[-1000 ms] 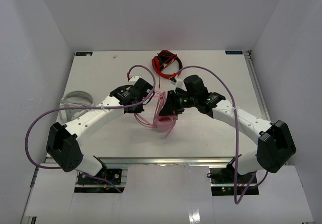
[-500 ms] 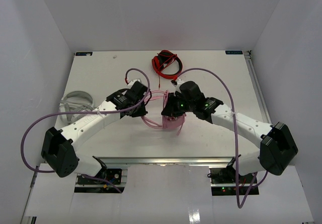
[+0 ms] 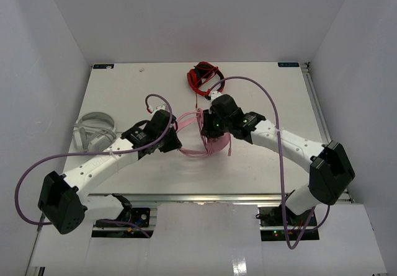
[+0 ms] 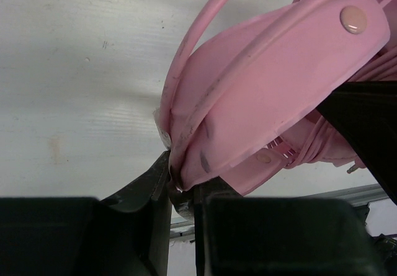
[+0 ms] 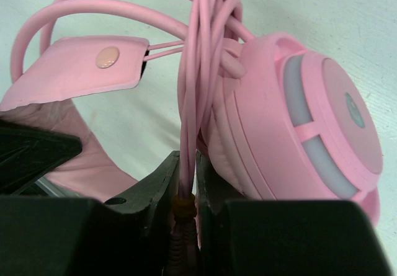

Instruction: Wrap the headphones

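Looking down from the top camera, I see the headphones mid-counter, held between both arms. Left wrist view: left gripper narrow, pinching the edge of the pink headband. Right wrist view: right gripper nearly closed on the bundled cable, just beside an ear cup.

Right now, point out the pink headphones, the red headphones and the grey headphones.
pink headphones (image 5: 310,121): right wrist view, on the ear cup's outer shell.
red headphones (image 3: 201,73): top view, on the dark upper part.
grey headphones (image 3: 93,118): top view, on the curved band.
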Motion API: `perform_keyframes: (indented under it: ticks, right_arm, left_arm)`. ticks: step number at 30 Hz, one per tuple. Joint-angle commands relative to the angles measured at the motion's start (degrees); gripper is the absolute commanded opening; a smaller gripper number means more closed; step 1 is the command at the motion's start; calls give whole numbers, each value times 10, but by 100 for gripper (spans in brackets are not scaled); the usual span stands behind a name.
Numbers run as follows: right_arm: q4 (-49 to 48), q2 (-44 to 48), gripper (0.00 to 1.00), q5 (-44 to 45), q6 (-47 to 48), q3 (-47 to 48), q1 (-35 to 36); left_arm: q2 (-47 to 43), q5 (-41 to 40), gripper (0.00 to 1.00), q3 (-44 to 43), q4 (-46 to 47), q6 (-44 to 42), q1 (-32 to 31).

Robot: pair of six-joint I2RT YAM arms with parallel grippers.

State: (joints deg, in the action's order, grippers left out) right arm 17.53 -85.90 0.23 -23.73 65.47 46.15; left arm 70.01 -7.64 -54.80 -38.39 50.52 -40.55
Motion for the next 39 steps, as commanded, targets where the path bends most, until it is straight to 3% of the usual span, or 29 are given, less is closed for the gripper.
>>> perform_keyframes:
  ticks: [1, 9, 15, 24, 31, 39]
  right_arm:
    - [43, -28, 10, 81, 54, 32, -18]
    - [44, -41, 15, 100, 82, 42, -20]
    - [43, -30, 8, 103, 90, 42, -20]
    - [44, -3, 8, 62, 112, 62, -22]
    - [44, 4, 8, -59, 126, 88, -40]
    - [45, 29, 8, -44, 114, 49, -54]
  left_arm:
    - [-50, 48, 0, 25, 89, 44, -1]
    - [-34, 0, 0, 50, 94, 55, -1]
    - [-31, -22, 0, 54, 86, 57, -1]
    - [-1, -60, 0, 44, 58, 59, -1]
    - [20, -64, 0, 26, 45, 65, -1]
    - [20, -65, 0, 13, 34, 77, 0]
